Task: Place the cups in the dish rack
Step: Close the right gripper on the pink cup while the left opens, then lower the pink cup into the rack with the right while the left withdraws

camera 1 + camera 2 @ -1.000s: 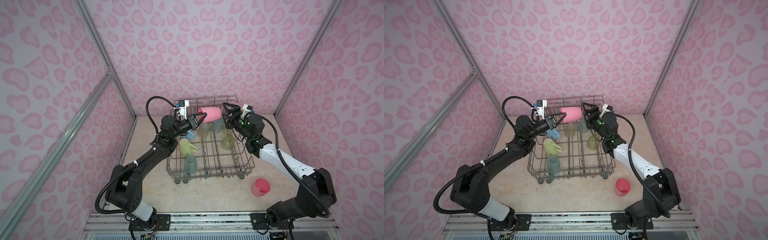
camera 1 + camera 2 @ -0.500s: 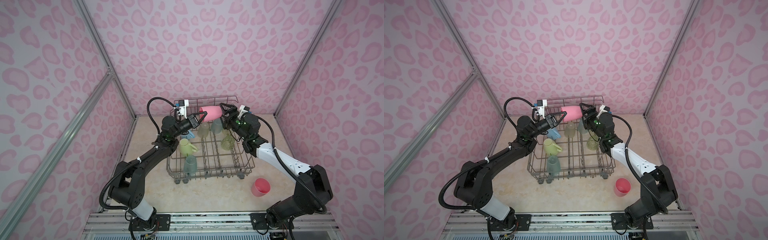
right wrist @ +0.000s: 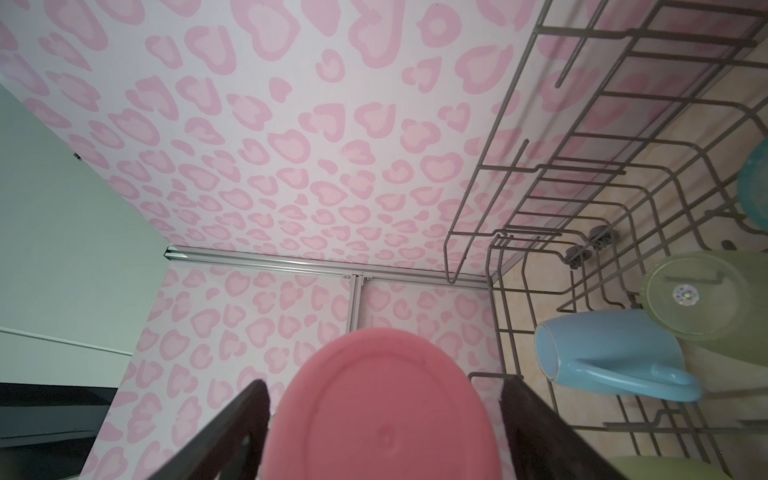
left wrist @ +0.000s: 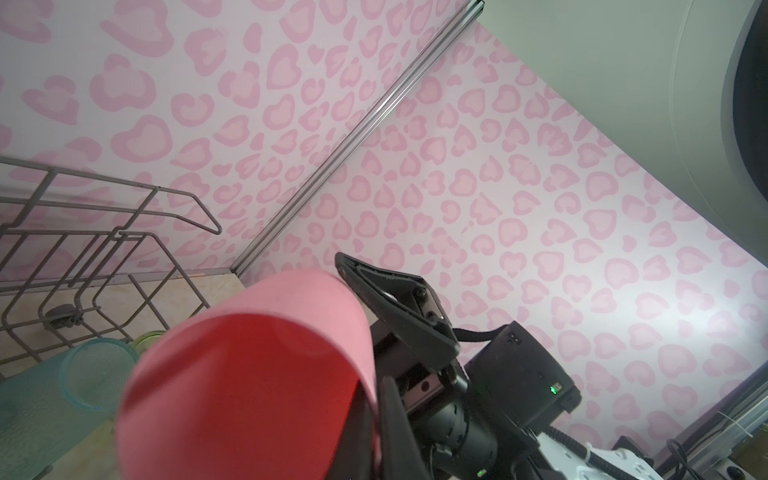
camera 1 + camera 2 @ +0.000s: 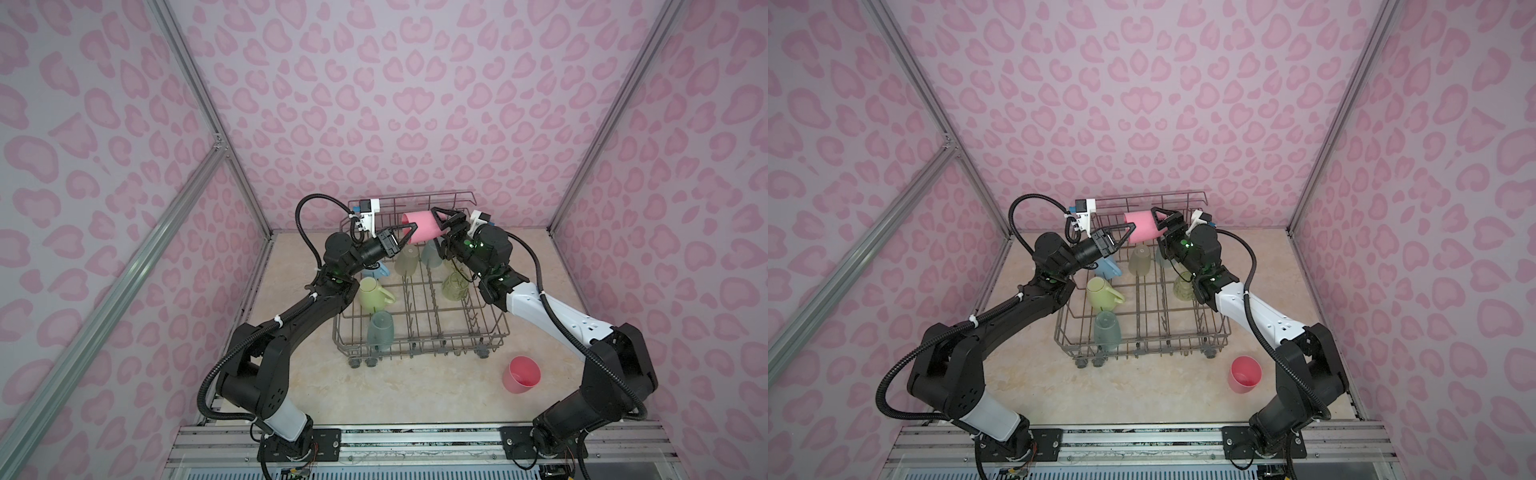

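i see lilac walls with a pink leopard-heart print, and a beige marbled surface. the dish rack is grey-brown. in it are a light-blue mug, a pale-yellow mug, a teal cup, a lime-green cup and a greyish-beige cup. the lifted pale pink tumbler is lighter than the coral-pink tumbler.

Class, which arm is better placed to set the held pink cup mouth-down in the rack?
Probably right: the right gripper straddles the pink cup near its base, jaws open, needing only to close. The left gripper merely pinches the rim.
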